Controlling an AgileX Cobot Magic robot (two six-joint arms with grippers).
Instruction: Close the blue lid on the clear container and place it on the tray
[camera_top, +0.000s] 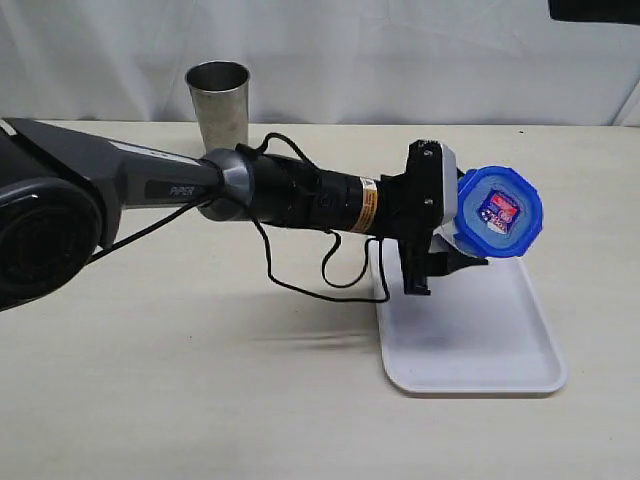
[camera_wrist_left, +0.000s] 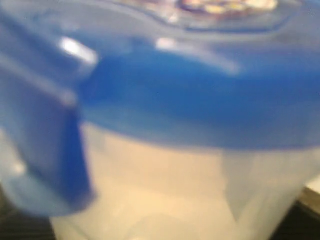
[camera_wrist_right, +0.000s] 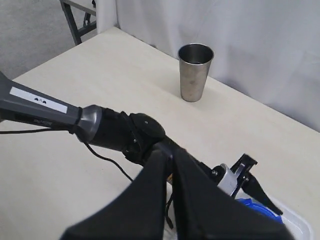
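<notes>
Blue lid (camera_wrist_left: 200, 90), snap tab (camera_wrist_left: 45, 140): left-wrist close-up

- The left arm (camera_top: 290, 190) stretches from the left across the middle of the bench (camera_top: 200, 400), barring the way between the near and far sides there.
- A black cable (camera_top: 300, 290) loops down under the arm and cuts into the gap beneath it.
- The left tool (camera_top: 445, 262) grips the container (camera_top: 452, 238), capped by the lid (camera_top: 500, 212), at the far end of the tray (camera_top: 470, 350). The tray's near part lies bare.
- A steel cup (camera_top: 218, 100) stands alone near the far edge, behind the arm.
- The near bench left of the tray is open.
- The right tool (camera_wrist_right: 169, 152), jaws together, hangs above the arm.
</notes>
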